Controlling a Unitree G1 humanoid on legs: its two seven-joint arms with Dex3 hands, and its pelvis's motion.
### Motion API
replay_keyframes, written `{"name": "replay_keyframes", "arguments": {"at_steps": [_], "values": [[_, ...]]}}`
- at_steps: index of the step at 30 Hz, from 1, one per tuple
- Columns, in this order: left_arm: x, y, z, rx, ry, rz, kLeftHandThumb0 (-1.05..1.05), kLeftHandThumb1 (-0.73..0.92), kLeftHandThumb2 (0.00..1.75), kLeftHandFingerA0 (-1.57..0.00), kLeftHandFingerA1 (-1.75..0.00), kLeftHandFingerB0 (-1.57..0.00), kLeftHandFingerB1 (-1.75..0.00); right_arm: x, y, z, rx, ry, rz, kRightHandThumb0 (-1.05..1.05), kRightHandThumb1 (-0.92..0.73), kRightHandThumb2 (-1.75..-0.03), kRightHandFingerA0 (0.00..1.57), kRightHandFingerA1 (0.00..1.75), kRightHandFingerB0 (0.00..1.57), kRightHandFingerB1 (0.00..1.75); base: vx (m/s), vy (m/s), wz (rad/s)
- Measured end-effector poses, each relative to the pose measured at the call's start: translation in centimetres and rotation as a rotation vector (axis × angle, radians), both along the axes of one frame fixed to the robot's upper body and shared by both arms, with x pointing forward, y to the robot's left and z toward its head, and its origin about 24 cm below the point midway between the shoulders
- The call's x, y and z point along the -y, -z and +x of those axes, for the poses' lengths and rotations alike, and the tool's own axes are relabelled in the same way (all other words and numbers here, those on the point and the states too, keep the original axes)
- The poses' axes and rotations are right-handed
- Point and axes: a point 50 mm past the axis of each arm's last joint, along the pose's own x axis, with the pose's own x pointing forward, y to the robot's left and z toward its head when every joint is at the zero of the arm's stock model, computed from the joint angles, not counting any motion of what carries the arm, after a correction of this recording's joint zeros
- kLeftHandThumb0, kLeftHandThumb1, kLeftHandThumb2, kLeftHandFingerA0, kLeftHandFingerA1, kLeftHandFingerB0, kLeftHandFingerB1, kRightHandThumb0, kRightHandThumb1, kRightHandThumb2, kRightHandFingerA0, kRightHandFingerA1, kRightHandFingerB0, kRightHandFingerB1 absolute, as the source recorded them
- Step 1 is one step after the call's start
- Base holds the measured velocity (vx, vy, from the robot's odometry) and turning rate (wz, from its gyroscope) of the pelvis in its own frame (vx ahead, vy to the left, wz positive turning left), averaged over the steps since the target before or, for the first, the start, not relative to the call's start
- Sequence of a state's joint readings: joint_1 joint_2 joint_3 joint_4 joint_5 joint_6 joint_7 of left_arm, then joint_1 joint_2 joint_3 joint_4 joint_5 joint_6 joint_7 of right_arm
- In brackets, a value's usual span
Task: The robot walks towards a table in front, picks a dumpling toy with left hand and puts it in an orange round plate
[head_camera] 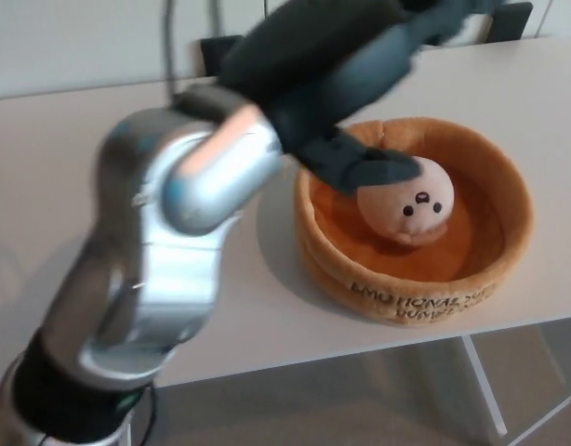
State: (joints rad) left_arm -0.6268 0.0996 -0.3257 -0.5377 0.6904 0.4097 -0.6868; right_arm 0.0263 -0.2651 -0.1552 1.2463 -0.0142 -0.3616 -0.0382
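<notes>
— Dumpling toy (408, 204), where did it sit?
— Inside the orange round plate (495, 255), on the plush floor toward eleven o'clock of its middle, face turned to the camera.
— And the plate?
— Near the front edge of the white table (72, 186), printed lettering on its six o'clock wall.
— Left hand (346, 88)?
— Blurred, above the plate's ten o'clock rim. One dark finger (360, 169) overlapped the toy's upper left; whether it gripped or had let go, I couldn't tell.
</notes>
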Motion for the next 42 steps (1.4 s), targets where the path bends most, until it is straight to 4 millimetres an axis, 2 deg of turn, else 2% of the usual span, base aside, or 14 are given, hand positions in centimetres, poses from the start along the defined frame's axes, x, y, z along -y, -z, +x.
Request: {"name": "replay_keyframes", "arguments": {"at_steps": [1, 7, 13, 14, 15, 16, 17, 19, 25, 28, 33, 38, 39, 42], "values": [[-1.3, 0.4, -0.2, -0.017, -0.021, -0.025, -0.19, 0.55, 0.60, -0.20, -0.41, -0.24, -0.33, 0.0, 0.0, 0.0, -0.001, -0.001, 0.000, -0.22, -0.52, -0.56, 0.76, 0.44, 0.30, 0.31, 0.00, 0.000, 0.00], [-5.4, 3.8, -1.3, -0.148, -0.099, -0.070, -0.20, 0.49, 0.56, -0.26, -0.40, -0.27, -0.33, -0.1, 0.1, -0.1, -0.007, -0.004, 0.000, -0.17, -0.53, -0.56, 0.75, 0.46, 0.29, 0.31, 0.00, 0.000, 0.00], [-8.8, 10.3, -4.3, -0.426, -0.195, -0.061, -0.14, 0.51, 0.54, -0.32, -0.41, -0.36, -0.35, -0.2, 0.2, -0.2, -0.013, -0.014, 0.002, -0.16, -0.53, -0.56, 0.71, 0.46, 0.30, 0.31, 0.00, 0.000, 0.00], [-9.3, 11.1, -4.8, -0.464, -0.211, -0.057, -0.16, 0.51, 0.55, -0.47, -0.45, -0.41, -0.34, -0.2, 0.2, -0.2, -0.014, -0.014, 0.002, -0.17, -0.53, -0.56, 0.71, 0.46, 0.29, 0.31, 0.00, 0.000, 0.00], [-9.7, 12.1, -5.4, -0.506, -0.229, -0.052, -0.16, 0.51, 0.55, -0.47, -0.45, -0.41, -0.34, -0.3, 0.2, -0.3, -0.014, -0.015, 0.002, -0.17, -0.53, -0.56, 0.71, 0.46, 0.29, 0.31, 0.00, 0.000, 0.00], [-10.3, 13.2, -6.2, -0.558, -0.250, -0.043, -0.14, 0.50, 0.55, -0.65, -0.55, -0.55, -0.38, -0.3, 0.2, -0.3, -0.016, -0.015, 0.003, -0.17, -0.54, -0.56, 0.72, 0.46, 0.30, 0.31, 0.00, 0.000, 0.00], [-11.2, 14.7, -7.3, -0.633, -0.284, -0.025, -0.14, 0.50, 0.55, -0.65, -0.55, -0.55, -0.38, -0.3, 0.2, -0.3, -0.018, -0.016, 0.003, -0.17, -0.54, -0.56, 0.72, 0.46, 0.30, 0.31, 0.00, 0.000, 0.00], [-12.0, 16.0, -8.4, -0.699, -0.315, -0.005, -0.21, 0.53, 0.56, -0.86, -0.70, -0.82, -0.56, -0.3, 0.2, -0.4, -0.019, -0.017, 0.003, -0.18, -0.52, -0.56, 0.72, 0.46, 0.29, 0.31, 0.00, 0.000, 0.00], [-16.2, 22.0, -15.0, -1.029, -0.469, 0.168, -0.25, 0.51, 0.55, -0.87, -0.71, -0.83, -0.57, -0.4, 0.4, -0.7, -0.036, -0.030, -0.002, -0.18, -0.53, -0.56, 0.76, 0.47, 0.31, 0.32, 0.00, 0.000, 0.00], [-18.1, 23.8, -18.2, -1.149, -0.513, 0.289, -0.32, 0.50, 0.55, -0.76, -0.53, -0.90, -0.54, -0.4, 0.5, -1.0, -0.046, -0.037, -0.007, -0.19, -0.54, -0.56, 0.75, 0.46, 0.30, 0.31, 0.00, 0.000, 0.00], [-21.8, 26.2, -24.0, -1.357, -0.518, 0.563, -0.38, 0.51, 0.56, -0.69, -0.44, -0.90, -0.49, -0.5, 0.6, -1.6, -0.068, -0.042, -0.016, -0.20, -0.54, -0.56, 0.74, 0.46, 0.30, 0.31, 0.00, 0.000, 0.00], [-23.9, 28.3, -26.7, -1.484, -0.471, 0.734, -0.42, 0.50, 0.56, -0.71, -0.44, -0.89, -0.47, -0.5, 0.7, -2.0, -0.082, -0.049, -0.024, -0.20, -0.53, -0.56, 0.74, 0.46, 0.30, 0.31, 0.00, 0.000, 0.00], [-24.2, 28.5, -27.0, -1.494, -0.460, 0.759, -0.24, 0.51, 0.55, -0.75, -0.67, -0.54, -0.38, -0.5, 0.7, -2.0, -0.084, -0.050, -0.025, -0.20, -0.53, -0.56, 0.74, 0.46, 0.29, 0.31, 0.00, 0.000, 0.00], [-25.1, 29.5, -27.7, -1.522, -0.456, 0.808, -0.22, 0.55, 0.57, -0.69, -0.67, -0.45, -0.36, -0.5, 0.8, -2.1, -0.088, -0.052, -0.028, -0.19, -0.51, -0.56, 0.75, 0.46, 0.29, 0.31, 0.00, 0.000, 0.00]]}}
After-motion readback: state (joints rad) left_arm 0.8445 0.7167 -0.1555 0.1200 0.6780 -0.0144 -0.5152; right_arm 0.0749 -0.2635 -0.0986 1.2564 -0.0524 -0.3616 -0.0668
